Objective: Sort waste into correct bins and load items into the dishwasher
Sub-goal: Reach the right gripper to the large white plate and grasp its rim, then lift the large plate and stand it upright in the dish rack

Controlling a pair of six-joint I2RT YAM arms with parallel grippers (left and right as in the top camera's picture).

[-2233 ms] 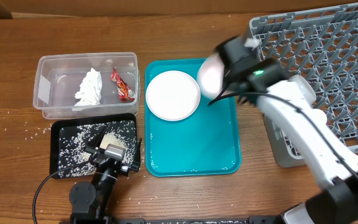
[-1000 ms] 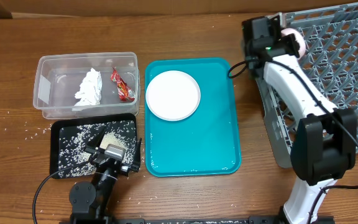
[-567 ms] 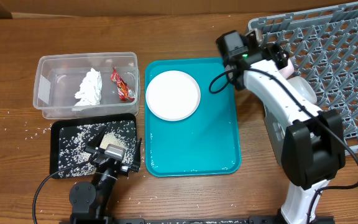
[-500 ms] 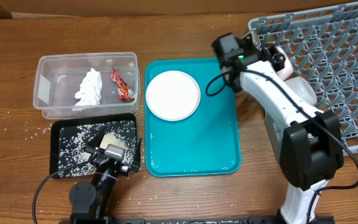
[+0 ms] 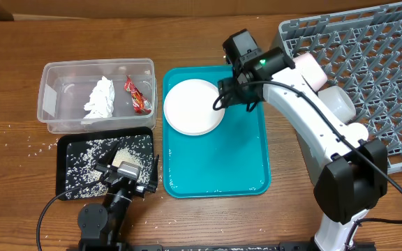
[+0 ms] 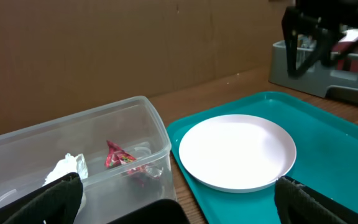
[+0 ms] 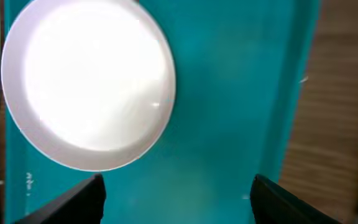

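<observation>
A large white plate lies on the teal tray. My right gripper hangs open over the plate's right edge. In the right wrist view the plate is up and left of the empty gripper. My left gripper rests open over the black tray of rice grains. In the left wrist view it holds nothing. The clear tub holds the tissue and the red wrapper. The grey rack stands at the right.
Loose rice grains lie on the wood left of the black tray. Two white rounded items show at the rack's left edge, partly behind my right arm. My right arm reaches across the gap between the tray and the rack.
My right gripper opened at the rack, left a small white dish there, and swung left to above the plate's edge. The left arm has not moved.
</observation>
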